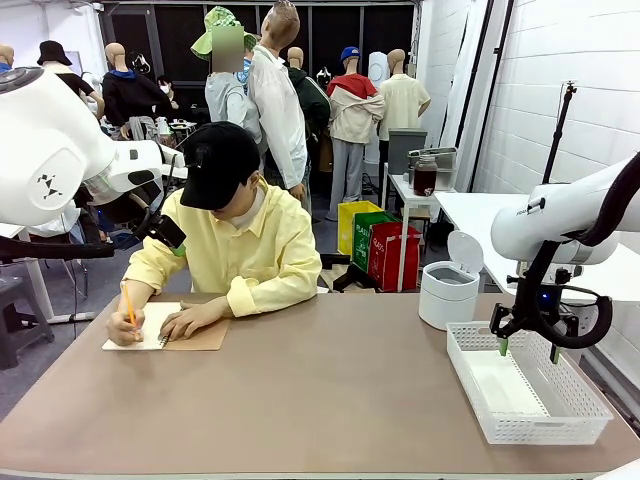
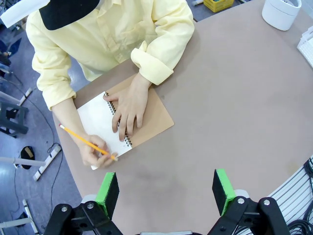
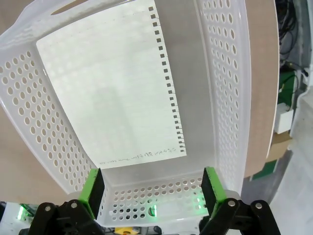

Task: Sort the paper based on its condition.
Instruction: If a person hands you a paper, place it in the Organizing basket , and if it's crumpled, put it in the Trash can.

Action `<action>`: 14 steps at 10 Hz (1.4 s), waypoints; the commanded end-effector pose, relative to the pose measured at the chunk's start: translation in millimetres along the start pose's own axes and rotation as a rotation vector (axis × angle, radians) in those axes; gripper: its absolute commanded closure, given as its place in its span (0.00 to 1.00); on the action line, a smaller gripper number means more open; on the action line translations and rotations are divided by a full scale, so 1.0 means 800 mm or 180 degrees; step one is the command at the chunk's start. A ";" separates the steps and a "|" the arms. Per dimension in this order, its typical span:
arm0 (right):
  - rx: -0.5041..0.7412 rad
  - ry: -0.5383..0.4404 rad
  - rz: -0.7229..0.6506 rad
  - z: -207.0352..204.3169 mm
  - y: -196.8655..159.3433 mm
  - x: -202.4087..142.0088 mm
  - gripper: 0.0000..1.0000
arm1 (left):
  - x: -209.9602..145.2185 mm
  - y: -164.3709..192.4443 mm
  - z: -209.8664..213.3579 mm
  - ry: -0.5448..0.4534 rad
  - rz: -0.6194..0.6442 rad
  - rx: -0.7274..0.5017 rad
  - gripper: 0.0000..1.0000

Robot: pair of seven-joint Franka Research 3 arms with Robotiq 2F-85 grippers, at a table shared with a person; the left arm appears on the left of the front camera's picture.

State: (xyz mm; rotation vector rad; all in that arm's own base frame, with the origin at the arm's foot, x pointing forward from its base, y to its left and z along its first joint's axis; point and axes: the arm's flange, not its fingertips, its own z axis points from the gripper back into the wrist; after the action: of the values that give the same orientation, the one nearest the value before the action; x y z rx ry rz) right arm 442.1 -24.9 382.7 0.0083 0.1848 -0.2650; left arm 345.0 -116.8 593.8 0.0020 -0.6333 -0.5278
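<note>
The left gripper (image 2: 165,183) and right gripper (image 3: 151,183) are hanging wide open. The person (image 2: 112,34) is writing on a notebook (image 2: 154,115) page (image 2: 93,117), probably joined on; grabbing now could rip it.

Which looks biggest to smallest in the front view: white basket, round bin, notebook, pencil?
Largest: white basket.
Then round bin and notebook, too alike to rank.
Smallest: pencil.

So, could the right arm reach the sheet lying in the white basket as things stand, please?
Probably yes. The sheet lies flat and uncovered in the basket, and the right arm's open fingers hang directly above it with nothing between.
</note>
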 end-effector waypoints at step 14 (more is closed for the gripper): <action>0.0025 -0.1033 0.1472 0.150 0.065 -0.056 0.00 | 0.000 0.000 0.001 0.0018 0.0003 -0.0014 0.00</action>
State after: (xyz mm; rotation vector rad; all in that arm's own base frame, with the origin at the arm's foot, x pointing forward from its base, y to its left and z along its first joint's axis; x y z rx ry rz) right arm 434.6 32.6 511.6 -0.0137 -0.1113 0.0700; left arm 344.9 -116.9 593.8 0.0020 -0.6332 -0.5280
